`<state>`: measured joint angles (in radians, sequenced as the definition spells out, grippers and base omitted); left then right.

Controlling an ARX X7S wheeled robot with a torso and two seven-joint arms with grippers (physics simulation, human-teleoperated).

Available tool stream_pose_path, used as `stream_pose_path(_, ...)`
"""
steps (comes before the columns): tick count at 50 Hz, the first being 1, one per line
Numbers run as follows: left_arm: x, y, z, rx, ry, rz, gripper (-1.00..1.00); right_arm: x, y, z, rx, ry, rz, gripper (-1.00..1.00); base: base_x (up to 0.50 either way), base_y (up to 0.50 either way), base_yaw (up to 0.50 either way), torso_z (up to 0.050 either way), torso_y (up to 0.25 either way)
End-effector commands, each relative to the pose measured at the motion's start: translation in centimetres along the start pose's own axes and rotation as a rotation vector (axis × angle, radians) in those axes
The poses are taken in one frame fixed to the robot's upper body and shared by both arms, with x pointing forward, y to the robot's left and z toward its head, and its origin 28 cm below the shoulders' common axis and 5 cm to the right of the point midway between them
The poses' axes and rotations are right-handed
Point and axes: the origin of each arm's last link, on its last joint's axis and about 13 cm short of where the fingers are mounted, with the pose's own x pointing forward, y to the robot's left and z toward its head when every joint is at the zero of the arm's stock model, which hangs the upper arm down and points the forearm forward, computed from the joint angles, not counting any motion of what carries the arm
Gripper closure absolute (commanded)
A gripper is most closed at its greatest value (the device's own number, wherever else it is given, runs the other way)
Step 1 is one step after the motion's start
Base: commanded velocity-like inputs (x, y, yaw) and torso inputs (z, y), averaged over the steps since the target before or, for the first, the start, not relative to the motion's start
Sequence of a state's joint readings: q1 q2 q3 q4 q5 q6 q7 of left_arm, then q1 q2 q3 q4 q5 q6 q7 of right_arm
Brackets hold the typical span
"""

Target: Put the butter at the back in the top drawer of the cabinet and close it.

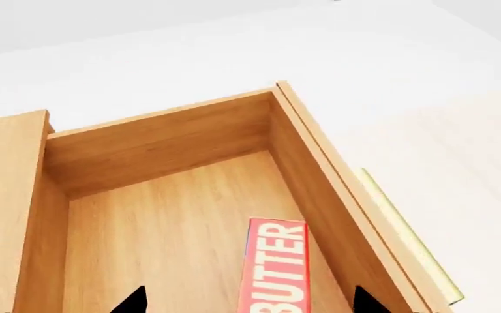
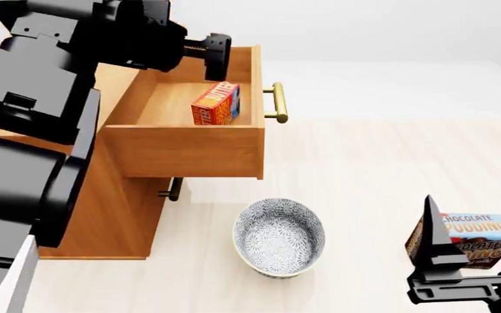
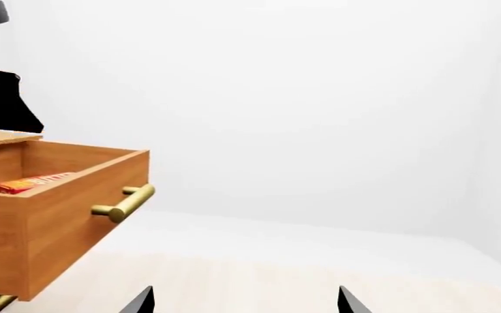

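Note:
The cabinet stands at the left with its top drawer pulled out, brass handle at the front. The butter rests on the drawer floor, near the handle side. In the left wrist view the butter lies below and between my left gripper's two dark fingertips, which are wide apart and not touching it. My right gripper is open low at the right; its wrist view shows nothing between its fingertips, with the drawer and butter at its left.
A patterned bowl sits on the pale floor in front of the cabinet. A chocolate pudding box lies under my right gripper. A lower drawer's brass handle shows beneath the open drawer. My left arm hangs over the cabinet top.

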<state>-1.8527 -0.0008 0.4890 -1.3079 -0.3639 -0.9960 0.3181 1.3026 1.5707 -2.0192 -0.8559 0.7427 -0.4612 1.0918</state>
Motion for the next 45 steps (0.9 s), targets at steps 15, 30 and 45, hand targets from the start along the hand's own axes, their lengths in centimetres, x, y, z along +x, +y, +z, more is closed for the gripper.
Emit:
stream_pose_path(15, -5.0, -5.8, 2.7, 0.098, -0.16, 0.005, -1.0, -0.3, 0.6, 0.8, -0.005, -0.008, 0.014, -1.0, 0.0, 0.0, 0.0, 0.0, 0.0)
stream_pose_path(30, -5.4, -10.9, 1.1, 0.17, -0.165, -0.028, -1.0, -0.4, 0.8, 0.9, -0.009, -0.011, 0.024, -1.0, 0.0, 0.0, 0.0, 0.0, 0.0)
stream_pose_path(45, -3.2, -15.2, -3.0, 0.214, -0.184, 0.015, -1.0, -0.4, 0.5, 0.4, 0.002, -0.007, 0.017, -1.0, 0.0, 0.0, 0.0, 0.0, 0.0)
